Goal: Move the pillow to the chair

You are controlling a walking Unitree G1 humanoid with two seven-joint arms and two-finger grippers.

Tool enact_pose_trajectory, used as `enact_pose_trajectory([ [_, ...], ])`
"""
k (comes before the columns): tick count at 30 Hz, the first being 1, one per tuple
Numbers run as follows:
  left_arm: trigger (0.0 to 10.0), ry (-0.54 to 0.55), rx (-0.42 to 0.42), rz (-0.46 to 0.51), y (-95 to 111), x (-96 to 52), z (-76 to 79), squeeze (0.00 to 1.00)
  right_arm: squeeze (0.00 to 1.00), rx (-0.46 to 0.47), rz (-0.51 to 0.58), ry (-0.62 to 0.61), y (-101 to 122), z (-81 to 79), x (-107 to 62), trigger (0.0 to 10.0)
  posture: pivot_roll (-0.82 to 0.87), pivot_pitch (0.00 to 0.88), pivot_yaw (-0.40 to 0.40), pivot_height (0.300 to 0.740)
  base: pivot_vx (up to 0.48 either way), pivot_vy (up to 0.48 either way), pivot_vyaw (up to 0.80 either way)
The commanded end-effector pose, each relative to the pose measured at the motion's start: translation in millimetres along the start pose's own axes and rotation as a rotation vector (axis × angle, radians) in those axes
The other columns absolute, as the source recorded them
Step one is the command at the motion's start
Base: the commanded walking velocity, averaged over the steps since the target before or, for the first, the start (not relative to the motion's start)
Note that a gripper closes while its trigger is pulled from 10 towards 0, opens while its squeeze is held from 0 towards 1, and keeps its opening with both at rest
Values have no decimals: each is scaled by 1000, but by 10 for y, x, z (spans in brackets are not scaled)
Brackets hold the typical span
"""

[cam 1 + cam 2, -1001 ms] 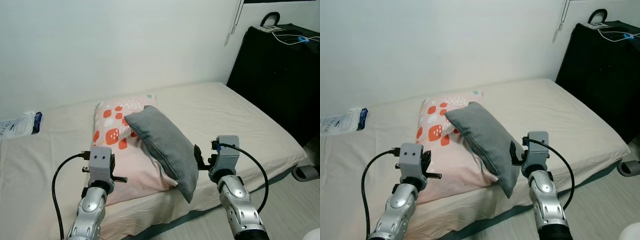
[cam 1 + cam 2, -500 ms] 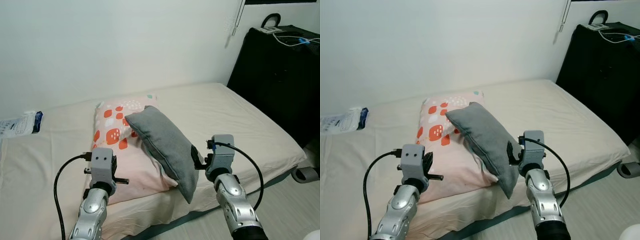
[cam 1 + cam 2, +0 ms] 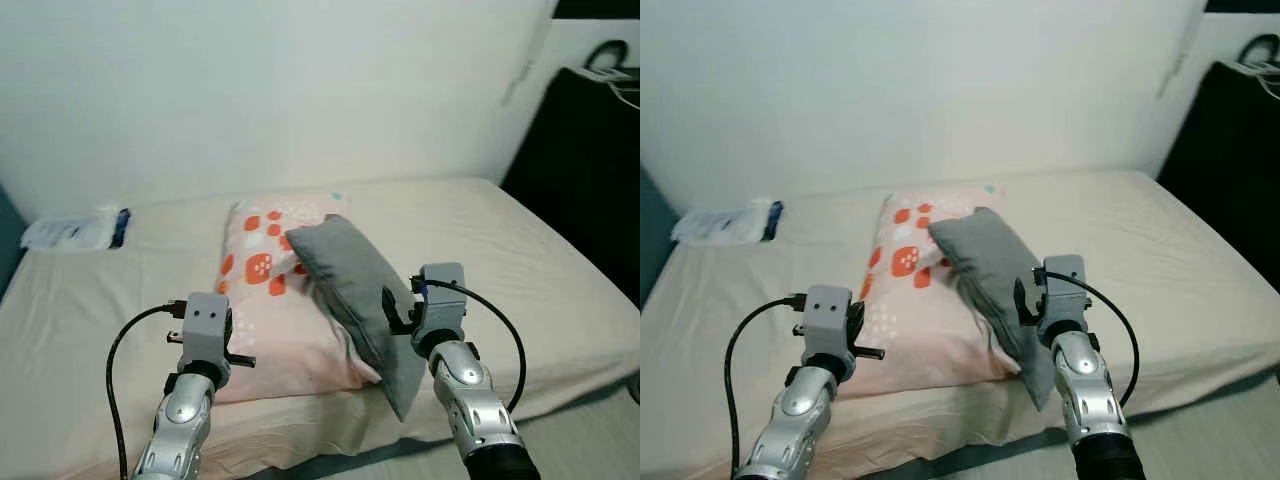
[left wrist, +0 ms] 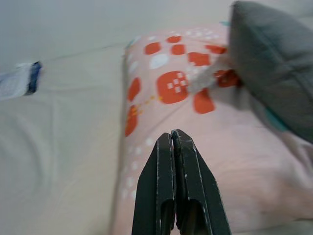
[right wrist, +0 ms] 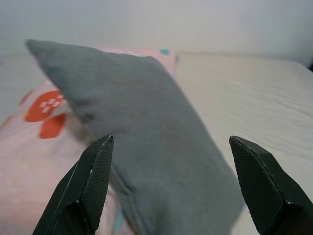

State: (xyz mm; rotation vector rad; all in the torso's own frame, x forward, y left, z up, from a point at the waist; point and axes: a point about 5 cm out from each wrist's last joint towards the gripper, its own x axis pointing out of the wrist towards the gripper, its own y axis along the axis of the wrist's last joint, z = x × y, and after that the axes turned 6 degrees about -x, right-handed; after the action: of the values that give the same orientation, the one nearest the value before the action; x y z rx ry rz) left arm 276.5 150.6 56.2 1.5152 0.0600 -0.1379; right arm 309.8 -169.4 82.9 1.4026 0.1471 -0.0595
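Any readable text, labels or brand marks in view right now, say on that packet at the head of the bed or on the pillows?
No text can be read.
White and blue packet on the bed: any print is too small and blurred to read.
Pink pillow: a pattern of red and white shapes, no words.
Grey pillow: plain.

Nothing legible anywhere here: the white and blue packet (image 3: pixel 75 229) at the far left of the bed (image 3: pixel 560 270) carries print, but it's too small and blurred to read.
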Motion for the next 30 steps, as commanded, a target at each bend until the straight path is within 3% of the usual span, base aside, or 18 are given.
enact_pose_trajectory([
  [1, 10000, 4, 10, -6, -1, -14, -13, 0, 0, -10, -7, 0, -25, -11, 1, 10000, 52, 0, -71, 740, 0, 0, 800],
  [18, 10000, -23, 13, 0, -2, -13, 27, 0, 0, -11, -2, -14, -25, 16, -5, 10000, 44, 0, -61, 740, 0, 0, 800],
  [22, 10000, -28, 12, -3, -12, -22, 32, 0, 0, 74, 15, -15, -13, 13, -13, 10000, 42, 0, -59, 740, 0, 0, 0],
  [30, 10000, -24, 0, 0, 0, 4, 51, 0, 0, 25, 32, 13, 26, -28, 6, 10000, 42, 0, -67, 740, 0, 0, 0],
])
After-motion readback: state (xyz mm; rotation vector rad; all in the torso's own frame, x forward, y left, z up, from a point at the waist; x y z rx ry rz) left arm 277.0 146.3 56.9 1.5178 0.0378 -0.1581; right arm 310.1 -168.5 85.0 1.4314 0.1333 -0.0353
